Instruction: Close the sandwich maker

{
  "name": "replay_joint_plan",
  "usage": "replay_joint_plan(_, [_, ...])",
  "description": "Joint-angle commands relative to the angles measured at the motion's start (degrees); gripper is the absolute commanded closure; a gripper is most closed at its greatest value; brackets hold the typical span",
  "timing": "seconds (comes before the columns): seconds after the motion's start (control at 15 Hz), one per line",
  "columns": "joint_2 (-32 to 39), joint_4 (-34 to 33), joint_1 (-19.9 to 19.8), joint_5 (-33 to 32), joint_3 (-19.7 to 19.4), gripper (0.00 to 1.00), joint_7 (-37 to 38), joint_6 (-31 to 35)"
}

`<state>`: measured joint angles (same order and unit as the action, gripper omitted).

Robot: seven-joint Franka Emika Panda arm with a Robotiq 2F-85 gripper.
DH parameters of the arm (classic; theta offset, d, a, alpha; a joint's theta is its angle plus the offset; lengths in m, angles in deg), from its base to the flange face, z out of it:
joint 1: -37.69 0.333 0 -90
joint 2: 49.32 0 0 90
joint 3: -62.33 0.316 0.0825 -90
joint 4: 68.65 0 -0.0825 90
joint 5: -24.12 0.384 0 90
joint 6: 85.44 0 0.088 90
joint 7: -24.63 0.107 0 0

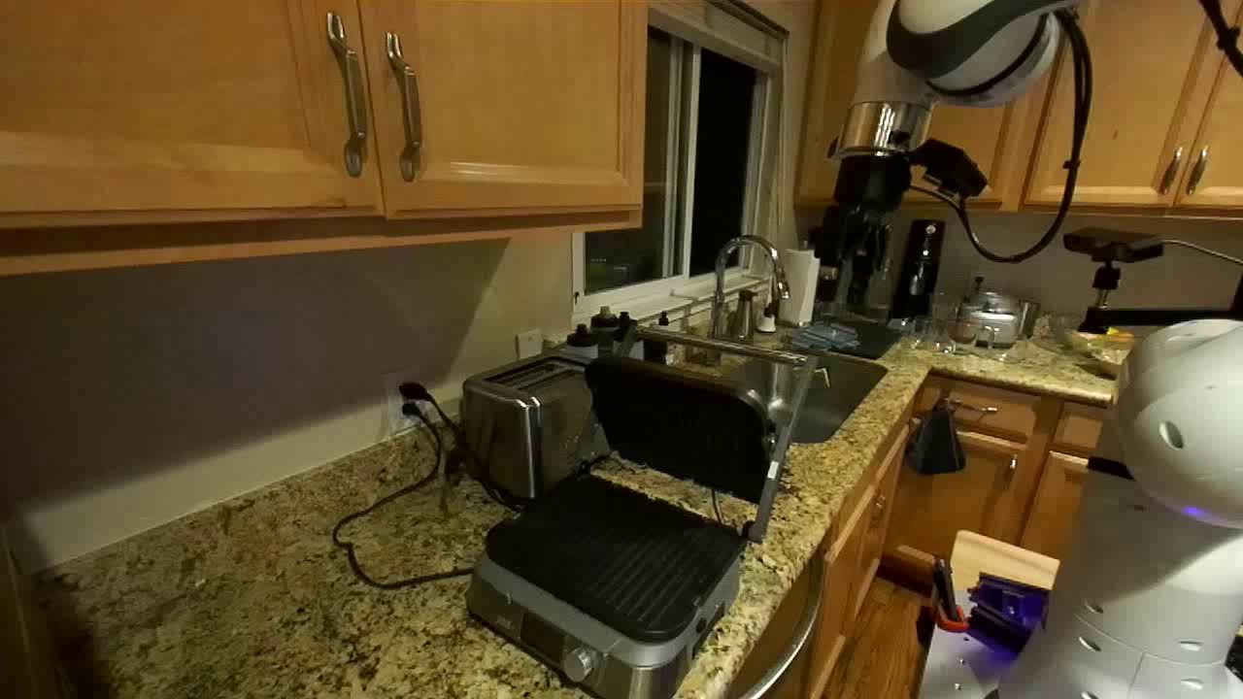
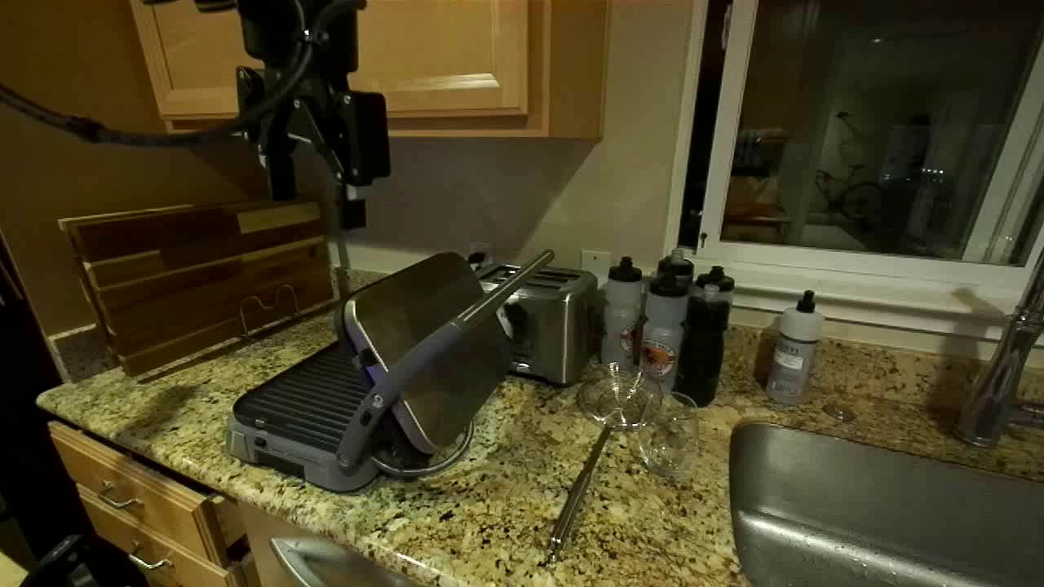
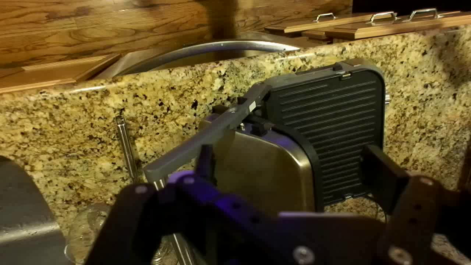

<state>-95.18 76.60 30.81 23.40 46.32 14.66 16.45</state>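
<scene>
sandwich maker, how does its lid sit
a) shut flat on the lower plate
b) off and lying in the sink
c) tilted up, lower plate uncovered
c, since the lid stands tilted up and the ribbed lower plate shows in all three views.

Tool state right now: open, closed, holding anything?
Tool: open, holding nothing; a clear gap shows in the wrist view too.
</scene>
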Motion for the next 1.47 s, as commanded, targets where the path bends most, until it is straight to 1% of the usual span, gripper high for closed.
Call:
replay_joint_plan(0.0, [0.2, -0.1, -0.9, 0.5, 0.6, 0.00, -0.5, -0.1])
replay_joint_plan(0.4, [1.1, -0.6, -0.5, 0.7, 0.3, 0.00, -1.2, -0.4])
replay_joint_plan(0.53, [3.4, -1.8, 0.0, 0.7, -0.3, 0.00, -2.4, -0.2])
replay_joint_plan(0.67, [6.9, -4.1, 0.7, 0.1, -1.1, 0.00, -5.3, -0.3])
replay_joint_plan(0.93, [15.4, -9.9, 0.3, -3.0, -1.5, 0.00, -10.8, 2.2])
replay_joint_plan(1.07, [20.0, -12.8, 0.1, -5.2, -1.9, 0.00, -14.8, 4.6])
replay_joint_plan(1.2, [24.8, -15.6, 0.1, -5.5, -2.9, 0.00, -18.2, 8.9])
replay_joint_plan(1.4, [30.8, -18.1, 0.0, -0.9, -3.8, 0.00, -19.2, 16.1])
